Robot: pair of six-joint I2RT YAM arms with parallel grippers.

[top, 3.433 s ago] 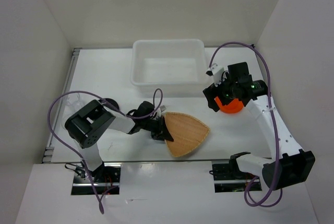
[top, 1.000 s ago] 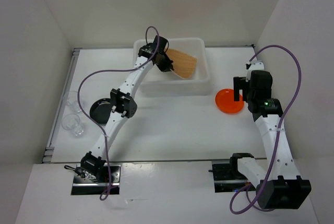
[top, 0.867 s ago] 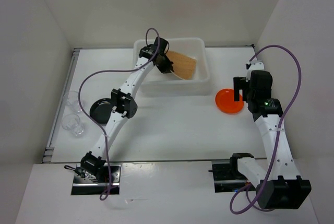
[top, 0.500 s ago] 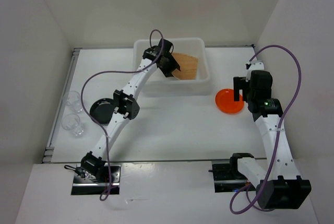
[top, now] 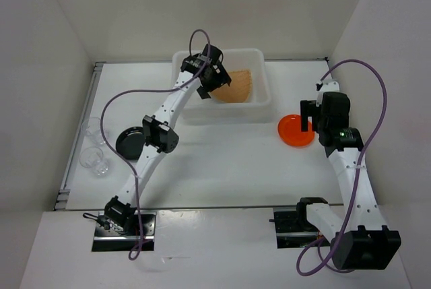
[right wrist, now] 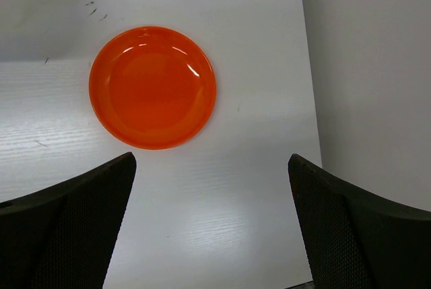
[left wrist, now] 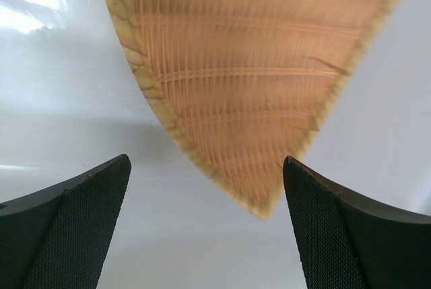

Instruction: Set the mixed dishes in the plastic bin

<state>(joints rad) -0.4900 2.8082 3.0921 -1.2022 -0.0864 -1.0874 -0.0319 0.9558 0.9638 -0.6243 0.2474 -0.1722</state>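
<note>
The tan woven fan-shaped plate (top: 237, 86) lies inside the white plastic bin (top: 229, 112), free of any grip. My left gripper (top: 215, 80) hovers open just over the plate's pointed end; in the left wrist view the woven plate (left wrist: 249, 87) sits past the open left gripper (left wrist: 205, 168). The orange plate (top: 295, 131) rests on the table right of the bin. My right gripper (top: 308, 118) hangs open above it, and in the right wrist view the orange plate (right wrist: 153, 87) lies ahead of the empty right gripper (right wrist: 212, 161). The black plate (top: 129, 142) and two clear cups (top: 93, 161) sit at the left.
The left arm stretches diagonally from its base to the bin, passing over the black plate's right side. A second clear cup (top: 92, 129) stands near the table's left rail. The enclosure's right wall (right wrist: 370, 67) runs close beside the orange plate.
The left gripper has opened and let go of the woven plate, which has dropped into the bin. The right arm has moved.
</note>
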